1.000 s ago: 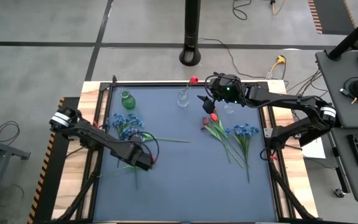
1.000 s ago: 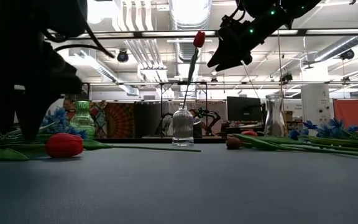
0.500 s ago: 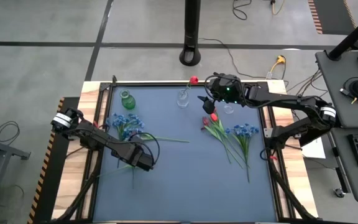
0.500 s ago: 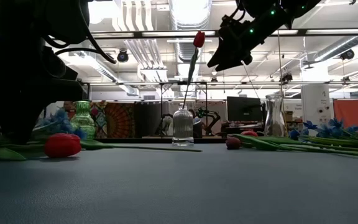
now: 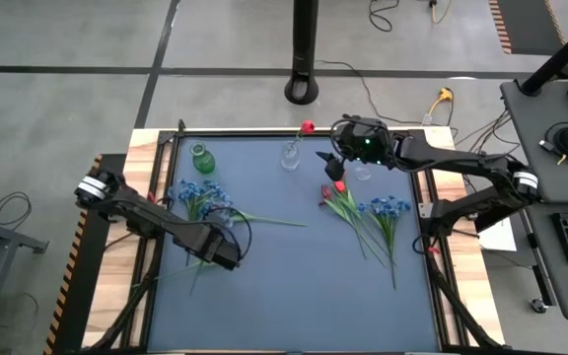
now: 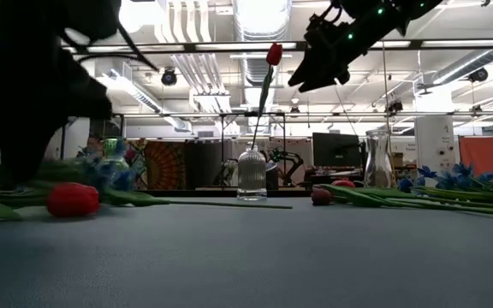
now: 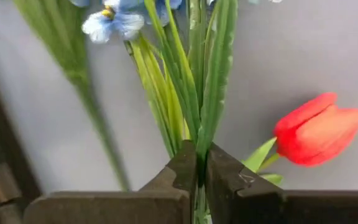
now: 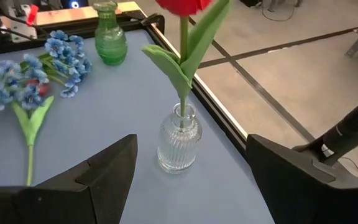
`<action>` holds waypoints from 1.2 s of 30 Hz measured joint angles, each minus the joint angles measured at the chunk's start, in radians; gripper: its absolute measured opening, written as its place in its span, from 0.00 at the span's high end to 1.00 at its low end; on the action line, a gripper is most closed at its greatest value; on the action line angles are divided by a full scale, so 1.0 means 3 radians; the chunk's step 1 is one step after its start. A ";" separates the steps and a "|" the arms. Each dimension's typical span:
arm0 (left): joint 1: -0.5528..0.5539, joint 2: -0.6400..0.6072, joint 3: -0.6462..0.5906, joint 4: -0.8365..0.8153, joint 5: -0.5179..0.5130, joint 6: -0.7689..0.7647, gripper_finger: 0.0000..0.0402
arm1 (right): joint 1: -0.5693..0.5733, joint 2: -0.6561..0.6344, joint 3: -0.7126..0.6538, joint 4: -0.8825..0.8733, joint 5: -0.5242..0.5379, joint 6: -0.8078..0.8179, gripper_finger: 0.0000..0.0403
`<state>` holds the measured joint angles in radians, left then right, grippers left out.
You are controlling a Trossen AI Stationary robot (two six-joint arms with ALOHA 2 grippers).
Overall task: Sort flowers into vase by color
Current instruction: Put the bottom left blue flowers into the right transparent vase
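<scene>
My left gripper points down at the table's left side, shut on the green stems of a bunch of blue flowers. A red tulip lies right beside those stems; it also shows in the low view. My right gripper hangs open, high at the far middle, beside a clear ribbed vase. That vase holds one red tulip upright by its stem. A green vase stands at the far left. My left gripper pinches several green stems and leaves of the blue bunch between its two fingers, well below the blossoms. The fingers come from above, pointing down, across the stems. In the low view the blossoms ride a little above the table.
Right of centre lie more red tulips and a blue bunch, their stems running toward the near edge. A second clear vase stands by them. Black metal rails frame the blue mat.
My left gripper has shut on the stems of the blue bunch and risen slightly. The blossoms have come up off the table, the stems' free end has swung toward the left edge, and the red tulip beside them has shifted a little.
</scene>
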<state>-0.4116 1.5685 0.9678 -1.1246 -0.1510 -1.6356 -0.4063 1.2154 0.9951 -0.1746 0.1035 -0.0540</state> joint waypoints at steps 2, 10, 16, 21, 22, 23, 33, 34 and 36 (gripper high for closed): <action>-0.0048 -0.0069 0.0116 -0.0218 -0.0077 -0.0004 0.99 | 0.0031 -0.0077 0.0000 -0.0051 0.0002 0.0001 0.28; -0.0312 -0.0446 0.0612 -0.0523 -0.0860 0.0117 0.99 | 0.0195 -0.0355 0.0000 -0.0383 0.0002 0.0030 0.29; -0.0386 -0.0711 0.0898 -0.0465 -0.1549 0.0767 0.99 | 0.0342 -0.0469 -0.0009 -0.0559 0.0002 0.0060 0.29; -0.0373 -0.0861 0.0974 0.0577 -0.2065 0.2262 0.99 | 0.0537 -0.0583 -0.0129 -0.0576 -0.0006 0.0160 0.29; -0.0366 -0.0901 0.0942 0.0946 -0.2051 0.2674 0.99 | 0.0583 -0.0614 -0.0178 -0.0574 -0.0006 0.0202 0.29; -0.0357 -0.0944 0.0892 0.1327 -0.1997 0.3111 0.99 | 0.0631 -0.0648 -0.0229 -0.0574 -0.0005 0.0227 0.29; -0.0225 -0.1171 0.0020 0.3831 -0.1610 0.5495 0.99 | 0.1107 -0.0871 -0.0971 0.0357 -0.0003 0.0444 0.30; -0.0178 -0.1163 -0.0093 0.4075 -0.1532 0.5590 0.99 | 0.1163 -0.0858 -0.1046 0.0531 -0.0004 0.0437 0.30; -0.0052 -0.1147 -0.0311 0.4608 -0.1250 0.5722 0.99 | 0.1279 -0.0820 -0.1175 0.0887 -0.0004 0.0371 0.31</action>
<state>-0.4272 1.2245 0.8745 0.2579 -0.5261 0.0810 -0.0225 0.9692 0.6426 0.0915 0.1022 0.0574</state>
